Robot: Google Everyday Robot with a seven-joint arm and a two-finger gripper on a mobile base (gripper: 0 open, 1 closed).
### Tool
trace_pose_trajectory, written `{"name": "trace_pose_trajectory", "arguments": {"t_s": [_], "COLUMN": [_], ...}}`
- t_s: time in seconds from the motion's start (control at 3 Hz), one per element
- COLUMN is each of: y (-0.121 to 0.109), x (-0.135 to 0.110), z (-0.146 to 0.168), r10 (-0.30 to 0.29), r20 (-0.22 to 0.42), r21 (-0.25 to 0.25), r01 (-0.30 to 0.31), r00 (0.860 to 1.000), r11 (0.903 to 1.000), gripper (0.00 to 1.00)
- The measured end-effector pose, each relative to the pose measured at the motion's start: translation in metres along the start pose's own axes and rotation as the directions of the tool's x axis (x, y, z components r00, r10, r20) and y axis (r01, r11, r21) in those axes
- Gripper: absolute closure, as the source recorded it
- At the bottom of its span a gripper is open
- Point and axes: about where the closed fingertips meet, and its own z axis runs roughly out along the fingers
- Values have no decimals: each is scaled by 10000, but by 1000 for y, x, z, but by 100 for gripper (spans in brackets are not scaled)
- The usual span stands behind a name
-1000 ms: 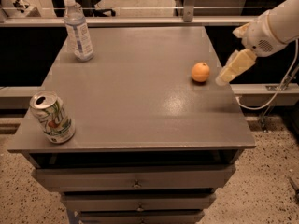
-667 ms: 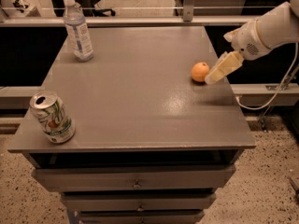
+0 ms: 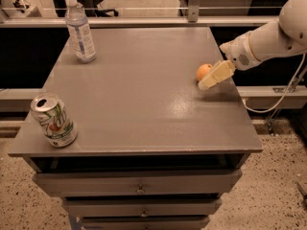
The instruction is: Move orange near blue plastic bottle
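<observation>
The orange (image 3: 203,71) lies on the grey table (image 3: 144,104) near its right edge. The gripper (image 3: 209,81) reaches in from the right on a white arm; its cream finger is in front of the orange and covers part of it. The blue plastic bottle (image 3: 79,30) stands upright at the table's far left corner, far from the orange and the gripper.
A white-green soda can (image 3: 53,120) stands at the table's front left corner. The table has drawers (image 3: 139,183) below its front edge. A rail (image 3: 144,20) runs behind the table. A cable (image 3: 283,95) hangs behind the arm at the right.
The gripper has moved left and closer to the orange, from beside it to partly in front of it. The orange, bottle and can have not moved.
</observation>
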Motion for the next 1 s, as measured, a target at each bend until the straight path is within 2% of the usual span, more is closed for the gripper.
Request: {"name": "trace_pose_trajectory", "arguments": {"t_s": [0.33, 0.67, 1.0], "y": [3, 5, 8], "x": [5, 6, -3], "z": [12, 16, 10], "r10": [145, 215, 238], "r20": [95, 199, 522], "r21": [-133, -203, -350], "r01": [-144, -211, -220], "r00": [9998, 9996, 9984], "r11": [9998, 9996, 9991], "gripper": [17, 41, 63]}}
